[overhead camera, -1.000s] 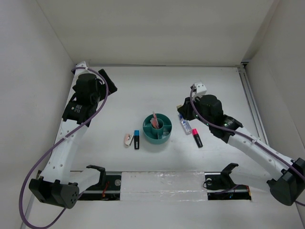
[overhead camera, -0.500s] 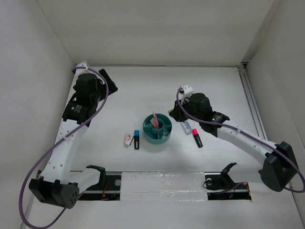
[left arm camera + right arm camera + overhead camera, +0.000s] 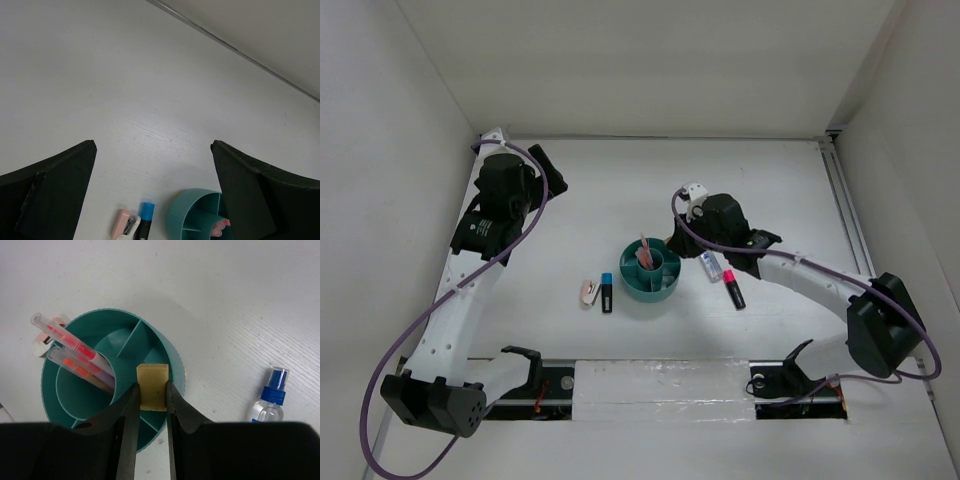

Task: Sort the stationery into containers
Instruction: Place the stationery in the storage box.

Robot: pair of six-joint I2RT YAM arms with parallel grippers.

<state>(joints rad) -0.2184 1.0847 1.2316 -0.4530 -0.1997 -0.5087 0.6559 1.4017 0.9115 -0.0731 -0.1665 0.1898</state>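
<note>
The right gripper point(image 3: 152, 392) hangs over the round teal plastic desk organizer point(image 3: 648, 292), its jaws pinching a small tan rectangular eraser point(image 3: 152, 380) by its two sides. In the right wrist view the eraser sits in the middle of the frame, over the outer ring of compartments on the organizer's right side, just inside the rim; whether it touches the plastic cannot be told. The thin pinkish-orange pencils point(image 3: 75, 352) stand tilted in the central round cup, their ends leaning toward the upper left of that frame. On the white worktop point(image 3: 620, 190), at the lower right of the wrist view, lies a clear bottle with a blue cap point(image 3: 269, 402), apart from the organizer. In the overhead view a black marker with a pink cap point(image 3: 733, 289) lies just right of the bottle, and a black marker with a blue cap point(image 3: 607, 292) lies left of the organizer, with a small white-pink piece point(image 3: 588, 291) just beside it. The left gripper point(image 3: 152, 145) is at the upper left of the overhead view, well apart from the items, with its jaws spread wide and nothing between them.
</note>
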